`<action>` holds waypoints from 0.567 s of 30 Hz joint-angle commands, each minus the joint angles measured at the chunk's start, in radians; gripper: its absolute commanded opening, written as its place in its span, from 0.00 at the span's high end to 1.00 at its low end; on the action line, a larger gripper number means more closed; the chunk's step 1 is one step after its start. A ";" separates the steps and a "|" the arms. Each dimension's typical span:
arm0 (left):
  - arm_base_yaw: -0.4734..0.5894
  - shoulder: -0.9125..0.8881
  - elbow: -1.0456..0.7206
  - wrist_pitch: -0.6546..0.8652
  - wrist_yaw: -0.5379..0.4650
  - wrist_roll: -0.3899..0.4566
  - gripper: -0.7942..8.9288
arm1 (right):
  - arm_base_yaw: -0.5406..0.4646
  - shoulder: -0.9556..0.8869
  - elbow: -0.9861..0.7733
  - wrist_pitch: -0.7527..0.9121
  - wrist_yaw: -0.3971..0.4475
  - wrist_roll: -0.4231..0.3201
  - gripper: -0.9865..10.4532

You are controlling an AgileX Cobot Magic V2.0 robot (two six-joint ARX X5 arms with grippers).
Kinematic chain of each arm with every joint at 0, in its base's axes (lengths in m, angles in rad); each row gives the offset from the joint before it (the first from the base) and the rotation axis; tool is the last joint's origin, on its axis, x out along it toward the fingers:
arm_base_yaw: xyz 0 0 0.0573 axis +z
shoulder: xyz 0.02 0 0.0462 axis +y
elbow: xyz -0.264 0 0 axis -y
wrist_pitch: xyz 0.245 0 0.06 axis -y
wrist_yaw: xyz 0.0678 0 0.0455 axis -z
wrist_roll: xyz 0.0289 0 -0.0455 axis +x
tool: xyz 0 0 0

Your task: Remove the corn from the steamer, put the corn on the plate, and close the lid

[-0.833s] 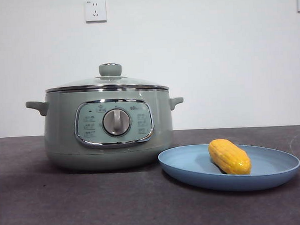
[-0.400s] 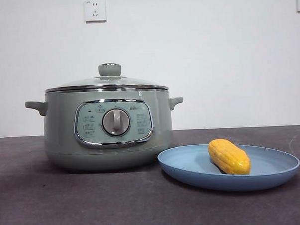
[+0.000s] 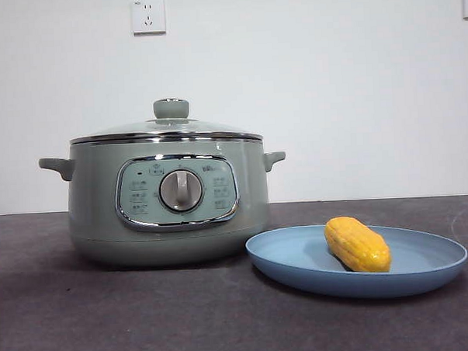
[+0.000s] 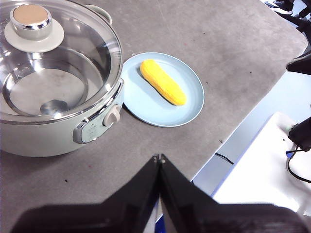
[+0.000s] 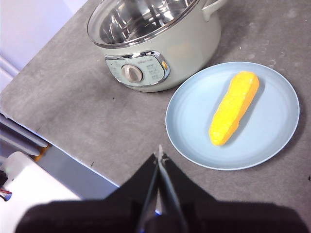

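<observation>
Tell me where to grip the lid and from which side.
Grip the round knob at the top centre of the lid, coming straight down from above. The glass dome is low, smooth and wide, seated flush on the steamer; only the knob stands proud.

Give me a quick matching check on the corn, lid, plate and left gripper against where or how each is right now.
Things:
1. corn
2. lid
3. plate
4. left gripper

States:
A. seated on the steamer
B. shut, holding nothing, held above the table's edge
C. lying on the plate
D. on the table beside the steamer

Pairs: 1-C, 2-A, 3-D, 4-B
</observation>
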 commanded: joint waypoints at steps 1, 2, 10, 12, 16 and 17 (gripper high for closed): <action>-0.003 -0.001 -0.001 0.008 -0.001 0.015 0.92 | 0.002 0.000 -0.008 0.004 0.002 -0.004 0.91; -0.003 -0.002 -0.001 0.017 -0.006 0.041 0.92 | 0.002 0.000 -0.008 0.004 0.002 -0.004 0.91; 0.115 -0.088 -0.024 0.351 -0.040 0.256 0.92 | 0.002 0.000 -0.008 0.004 0.003 -0.004 0.91; 0.183 -0.139 -0.072 0.459 -0.018 0.256 0.92 | 0.002 0.000 -0.008 0.004 0.003 -0.004 0.91; 0.301 -0.257 -0.219 0.634 -0.025 0.256 0.92 | 0.002 0.000 -0.008 0.004 0.002 -0.004 0.91; 0.323 -0.288 -0.262 0.668 -0.026 0.256 0.92 | 0.002 0.000 -0.008 0.004 0.003 -0.004 0.91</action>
